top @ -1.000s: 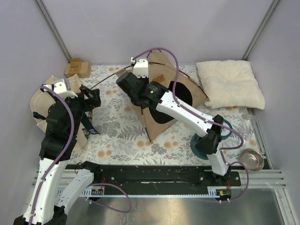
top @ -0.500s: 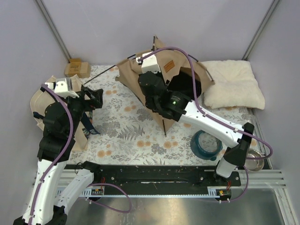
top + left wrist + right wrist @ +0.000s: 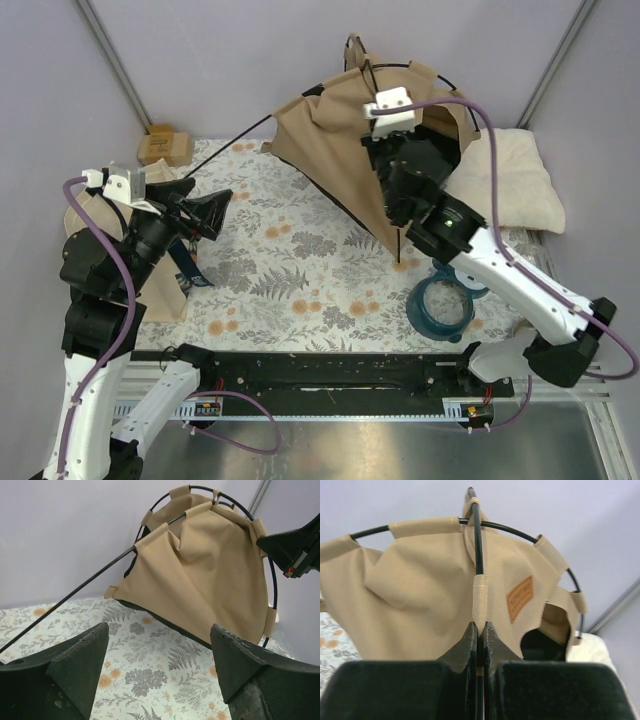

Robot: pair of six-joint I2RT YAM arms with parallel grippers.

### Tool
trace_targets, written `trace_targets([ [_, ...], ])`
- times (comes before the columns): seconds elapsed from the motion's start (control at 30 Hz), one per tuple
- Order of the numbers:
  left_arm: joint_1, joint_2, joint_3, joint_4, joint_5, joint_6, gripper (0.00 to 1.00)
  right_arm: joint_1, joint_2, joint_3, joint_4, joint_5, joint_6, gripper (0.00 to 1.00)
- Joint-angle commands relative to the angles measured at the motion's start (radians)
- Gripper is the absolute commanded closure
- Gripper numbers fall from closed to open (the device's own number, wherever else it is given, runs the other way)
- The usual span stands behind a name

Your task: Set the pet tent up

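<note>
Your right tool [image 3: 479, 630] is clamped on a thin dark pole [image 3: 477, 540] of the pet tent [image 3: 340, 150]. Its jaws are pressed together on the pole just under a woven sleeve, close to the tent's peak. Beside that grip, on the tan canvas, sits the brown label patch [image 3: 520, 598]. A second pole [image 3: 445, 524] arches across the first at the top and threads through canvas loops.

Your left tool [image 3: 205, 210] is well left of the tent with its jaws spread wide, holding nothing. A long straight pole [image 3: 75, 595] runs from the tent's left corner down toward it. From the wrist view you cannot tell whether its end touches the left finger.

The tent itself is up at the back of the floral table [image 3: 290, 290], its canvas bunched and sagging under the arches. The cream pillow [image 3: 515, 190] lies just right of the tent, and the blue bowl [image 3: 445, 305] sits in front of it. The beige bag [image 3: 160, 295] and a small box [image 3: 165, 147] are far to the tent's left.
</note>
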Motion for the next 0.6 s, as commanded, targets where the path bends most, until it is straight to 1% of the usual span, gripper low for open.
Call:
trace_targets([
  [0.0, 0.006, 0.010, 0.053, 0.057, 0.056, -0.008, 0.15, -0.092, -0.169, -0.108, 0.098, -0.225, -0.031, 1.00],
  [0.17, 0.008, 0.036, 0.081, 0.049, 0.051, -0.026, 0.15, -0.204, -0.306, -0.252, 0.101, -0.420, -0.021, 1.00],
  [0.3, 0.006, 0.062, 0.090, 0.051, 0.050, -0.048, 0.15, -0.315, -0.364, -0.316, 0.092, -0.578, 0.028, 1.00],
  [0.43, 0.008, 0.093, 0.078, 0.055, 0.062, -0.081, 0.15, -0.404, -0.380, -0.314, 0.057, -0.763, 0.048, 1.00],
  [0.57, 0.006, 0.149, 0.076, 0.020, 0.108, -0.084, 0.15, -0.433, -0.358, -0.257, -0.110, -0.931, 0.022, 1.00],
])
